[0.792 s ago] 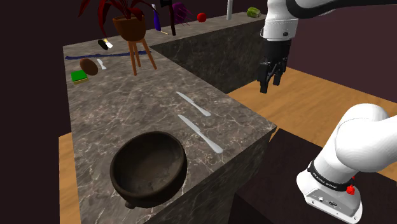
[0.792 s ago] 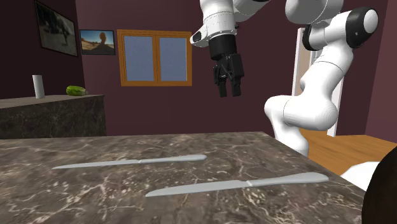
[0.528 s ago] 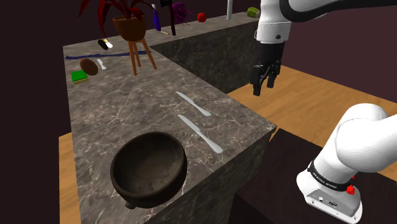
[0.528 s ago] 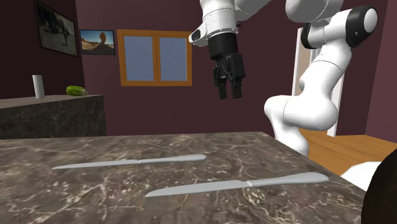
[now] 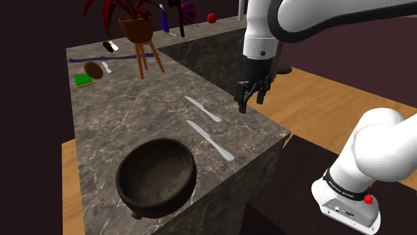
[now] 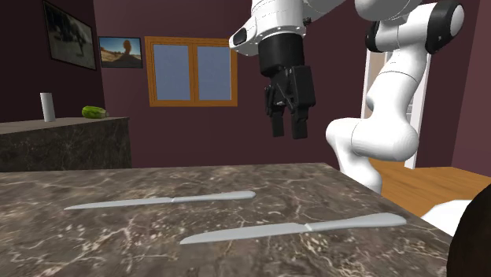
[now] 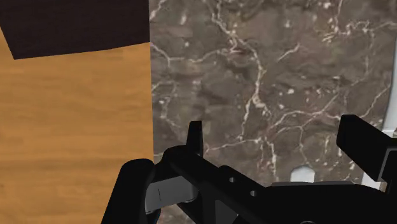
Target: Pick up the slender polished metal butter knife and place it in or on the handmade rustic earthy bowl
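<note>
Dark brown marble counter (image 5: 127,107), pale-veined and glossy, laid out in an L above a warm wooden floor (image 5: 334,93). Maroon walls behind, with a wood-framed window (image 6: 191,72) of 2 panes and a framed picture (image 6: 120,52) beside it. At the counter's far end, a red-leaved plant in a brown pot (image 5: 135,27) on a wooden stool (image 5: 148,60), and a flat green sponge (image 5: 83,80).

On the near stretch, 2 knives, both slim, flat and pale grey, lying roughly parallel and apart. Too alike to tell which is the butter knife.
- Knife nearer the bowl (image 5: 210,140): close to the bowl's rim.
- Farther knife (image 5: 202,109): beyond the first.

Bowl (image 5: 157,180): wide, round, dark brown, rough and matte inside, upright by the counter's near edge.

Black gripper (image 5: 250,105) in the air over the counter's edge, pointing down, near the farther knife on the shoulder view's right, touching nothing. Fingers (image 7: 194,137) spread well apart, with nothing clasped and veined marble beneath them.
</note>
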Tool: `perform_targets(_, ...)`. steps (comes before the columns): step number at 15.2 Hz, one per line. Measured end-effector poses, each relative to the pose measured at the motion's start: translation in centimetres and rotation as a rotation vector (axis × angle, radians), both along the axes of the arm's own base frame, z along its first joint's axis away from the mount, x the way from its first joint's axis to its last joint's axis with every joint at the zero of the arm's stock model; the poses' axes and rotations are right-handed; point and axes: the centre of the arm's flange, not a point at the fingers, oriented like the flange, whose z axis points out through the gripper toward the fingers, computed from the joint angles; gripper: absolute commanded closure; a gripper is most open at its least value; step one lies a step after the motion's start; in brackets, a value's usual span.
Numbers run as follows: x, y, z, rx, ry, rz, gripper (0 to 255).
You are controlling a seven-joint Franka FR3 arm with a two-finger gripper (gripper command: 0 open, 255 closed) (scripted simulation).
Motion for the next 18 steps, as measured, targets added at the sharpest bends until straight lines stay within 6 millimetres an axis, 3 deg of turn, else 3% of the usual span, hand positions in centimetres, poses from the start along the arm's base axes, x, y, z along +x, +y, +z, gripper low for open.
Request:
perform_targets(11, 5.3, 12.3, -1.7, 0.016, -0.073, -0.038, 0)
perform_targets(18, 5.9, 13.7, -4.9, 0.019, -0.077, -0.042, 0)
